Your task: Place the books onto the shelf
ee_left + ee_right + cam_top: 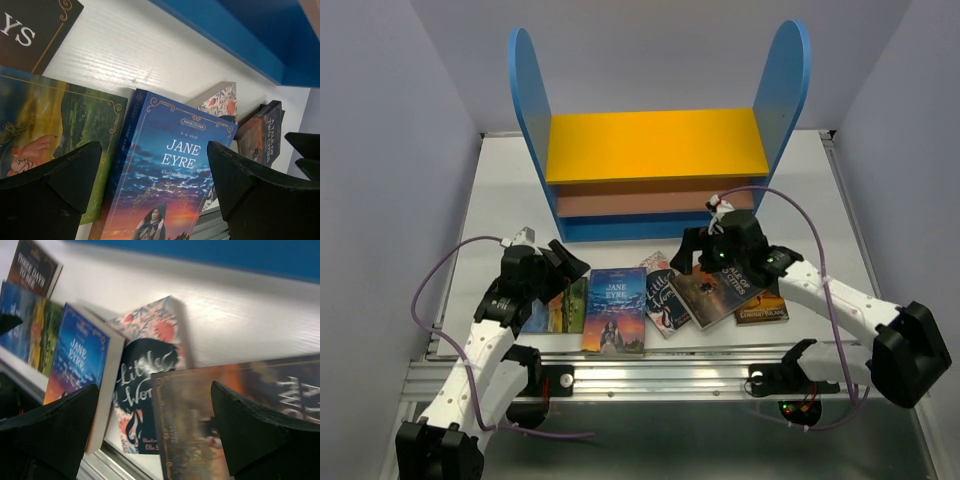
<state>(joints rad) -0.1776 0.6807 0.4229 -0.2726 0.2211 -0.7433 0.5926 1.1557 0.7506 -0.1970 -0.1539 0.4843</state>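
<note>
Along the white table's (500, 200) near edge, thin colourful paperback books (615, 305) lie overlapped, before the blue-sided, yellow-topped shelf (655, 145). Left gripper (154, 147) and right gripper (154, 386) hover open, empty. Risk: pinching two overlapped covers, or shoving one off the edge.

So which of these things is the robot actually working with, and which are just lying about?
Part of the job: Jane Eyre, Little Women, the Two Cities book, the green-covered book, the orange book, the shelf.
Just there: the white table, the metal rail.
</note>
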